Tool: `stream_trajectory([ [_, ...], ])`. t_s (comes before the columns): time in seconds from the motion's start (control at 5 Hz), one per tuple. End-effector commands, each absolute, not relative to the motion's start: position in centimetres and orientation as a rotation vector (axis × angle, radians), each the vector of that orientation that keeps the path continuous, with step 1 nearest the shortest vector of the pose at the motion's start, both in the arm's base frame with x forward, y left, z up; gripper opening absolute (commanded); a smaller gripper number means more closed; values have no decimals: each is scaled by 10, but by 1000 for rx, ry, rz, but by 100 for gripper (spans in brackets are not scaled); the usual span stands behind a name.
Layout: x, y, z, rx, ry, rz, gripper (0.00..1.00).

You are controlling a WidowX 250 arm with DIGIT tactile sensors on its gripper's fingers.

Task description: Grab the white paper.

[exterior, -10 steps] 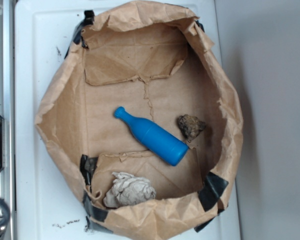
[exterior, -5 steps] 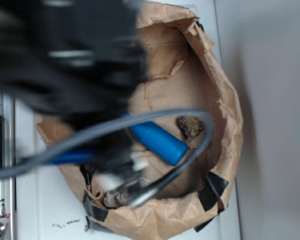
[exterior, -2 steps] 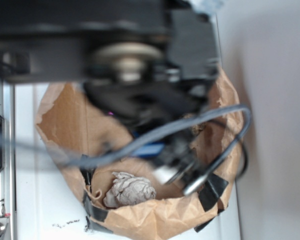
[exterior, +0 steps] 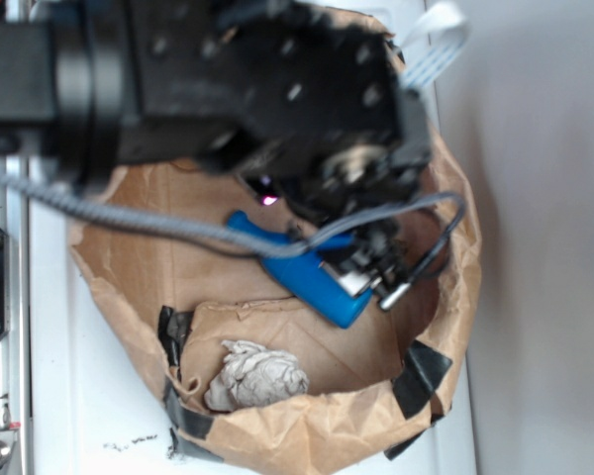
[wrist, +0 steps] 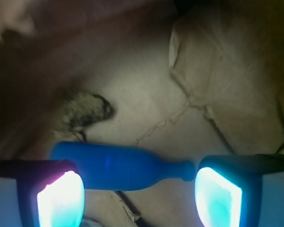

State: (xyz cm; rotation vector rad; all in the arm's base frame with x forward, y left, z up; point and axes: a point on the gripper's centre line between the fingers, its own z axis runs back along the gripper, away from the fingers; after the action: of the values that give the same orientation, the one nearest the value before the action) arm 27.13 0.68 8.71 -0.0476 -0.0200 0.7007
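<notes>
Wrist cam shows my gripper (wrist: 139, 196) spread wide over the blue bottle (wrist: 118, 165); only exterior catches the white paper (exterior: 257, 376), long axis 3-to-9 o'clock.

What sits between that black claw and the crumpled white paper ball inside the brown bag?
The blue bottle and some bare brown bag floor, seen in the exterior view. The gripper hangs over the blue plastic bottle; the white paper lies apart, near the bag's edge.

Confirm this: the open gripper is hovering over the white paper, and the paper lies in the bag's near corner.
Not quite. The open gripper hovers over the blue bottle, as the wrist view shows. The white paper does lie untouched in the brown paper bag's near corner.
</notes>
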Motion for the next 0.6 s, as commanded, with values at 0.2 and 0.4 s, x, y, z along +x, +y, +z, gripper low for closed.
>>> stream_trajectory([
  [0.2,264,-49,61,-286,26,457,100],
  [0.4,261,-50,83,-385,-15,406,100],
])
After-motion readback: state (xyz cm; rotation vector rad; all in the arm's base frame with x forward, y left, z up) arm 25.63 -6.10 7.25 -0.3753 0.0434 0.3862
